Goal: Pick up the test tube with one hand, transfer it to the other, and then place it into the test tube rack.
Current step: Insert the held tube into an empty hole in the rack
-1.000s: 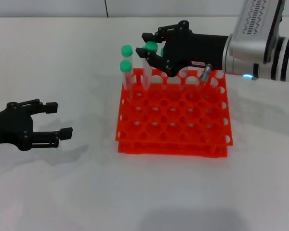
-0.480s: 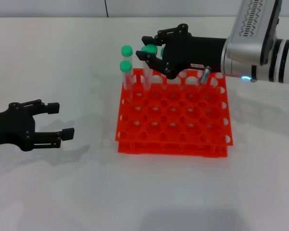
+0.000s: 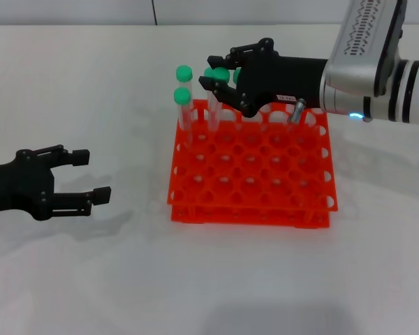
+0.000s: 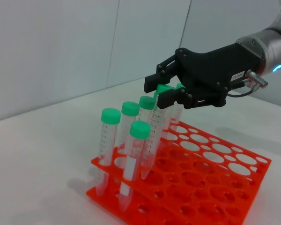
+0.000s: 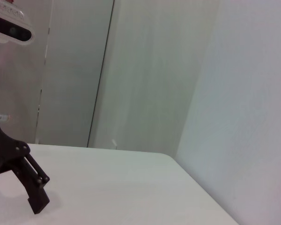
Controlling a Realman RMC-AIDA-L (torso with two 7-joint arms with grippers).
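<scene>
Our right gripper (image 3: 219, 75) reaches over the far left corner of the test tube rack (image 3: 251, 167), fingers closed around the green cap of the test tube (image 4: 154, 126), which stands tilted with its lower end in a rack hole. Other green-capped tubes (image 4: 104, 150) stand just beside it. Our left gripper (image 3: 84, 176) hovers over the table (image 3: 209, 279), well apart from the rack, its fingers spread and holding nothing.

The head view looks forward and down over the whole white table (image 3: 216, 279). The left wrist view faces across it from low and near, sharing the test tube rack (image 3: 251, 167) (image 4: 201, 183). The right wrist view faces off toward walls.
</scene>
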